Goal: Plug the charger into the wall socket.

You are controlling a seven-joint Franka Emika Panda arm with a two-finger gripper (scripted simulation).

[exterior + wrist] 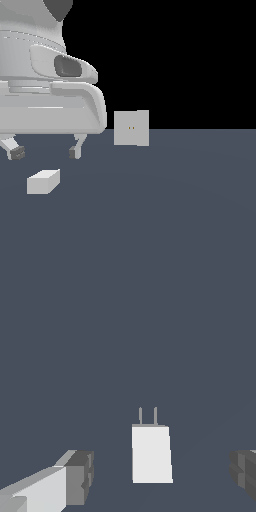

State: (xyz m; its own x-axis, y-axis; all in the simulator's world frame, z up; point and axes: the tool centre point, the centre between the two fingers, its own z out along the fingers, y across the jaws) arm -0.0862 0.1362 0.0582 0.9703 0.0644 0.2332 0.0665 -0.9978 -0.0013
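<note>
The charger lies flat on the dark grey desk, a small pale block toward the exterior view's left and nearer the camera than anything else. In the wrist view its two thin prongs stick out from one short end, and nothing is touching it. The wall socket stands upright farther back, well apart from the charger, with two tiny orange-brown dots at its centre facing the room.

The end effector hangs just above and a little behind the charger, its two fingers spread wide with nothing between them. From the wrist camera the charger sits between the two fingertips, roughly centred in the gap, though still below them.

So I would say this is the approach to the pick, with the grasp not yet made. The next move looks like a straight descent until the fingers flank the block's long sides, then a firm squeeze. The prongs should stay clear of the fingers, since they must later line up with those two dots.
</note>
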